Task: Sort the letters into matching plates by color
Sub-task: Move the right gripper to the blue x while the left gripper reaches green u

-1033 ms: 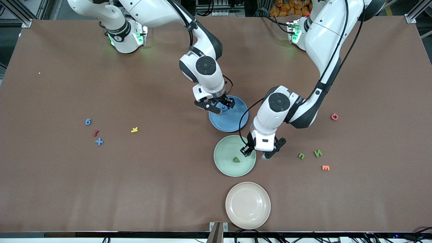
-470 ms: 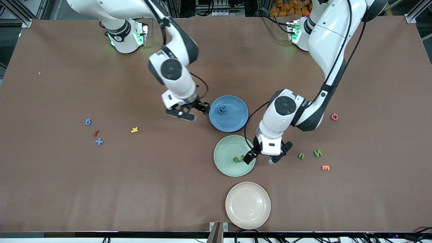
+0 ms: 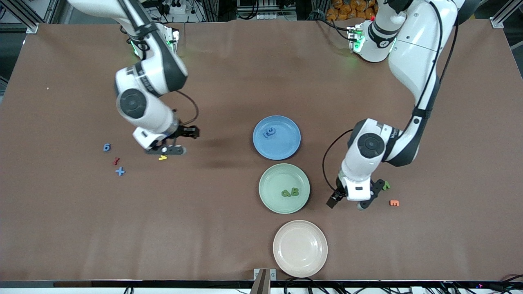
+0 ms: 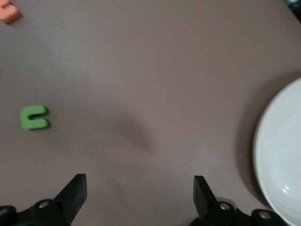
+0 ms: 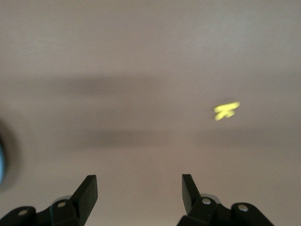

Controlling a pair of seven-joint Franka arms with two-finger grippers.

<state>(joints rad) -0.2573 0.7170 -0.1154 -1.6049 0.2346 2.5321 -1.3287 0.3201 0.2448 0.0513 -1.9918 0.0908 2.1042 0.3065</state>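
Note:
The blue plate (image 3: 277,137) holds blue letter pieces (image 3: 269,132) lying close together. The mint green plate (image 3: 284,188), nearer the front camera, holds two green letters (image 3: 290,192). Two blue pieces, a letter (image 3: 106,147) and a plus (image 3: 119,171), lie toward the right arm's end. My right gripper (image 3: 184,141) (image 5: 139,188) is open and empty, high over the table beside a yellow piece (image 3: 163,157) (image 5: 226,109). My left gripper (image 3: 346,203) (image 4: 140,188) is open and empty over bare table between the green plate and a green piece (image 4: 34,117). Another green letter (image 3: 386,185) shows beside it.
A cream-white plate (image 3: 300,248) (image 4: 282,160) lies nearest the front camera. An orange piece (image 3: 394,202) (image 4: 8,12) lies by the left gripper. A red piece (image 3: 116,161) lies between the two loose blue pieces.
My right gripper left a blue piece in the blue plate and swung toward its own end of the table. My left gripper left a second green letter in the green plate and moved toward the loose green pieces.

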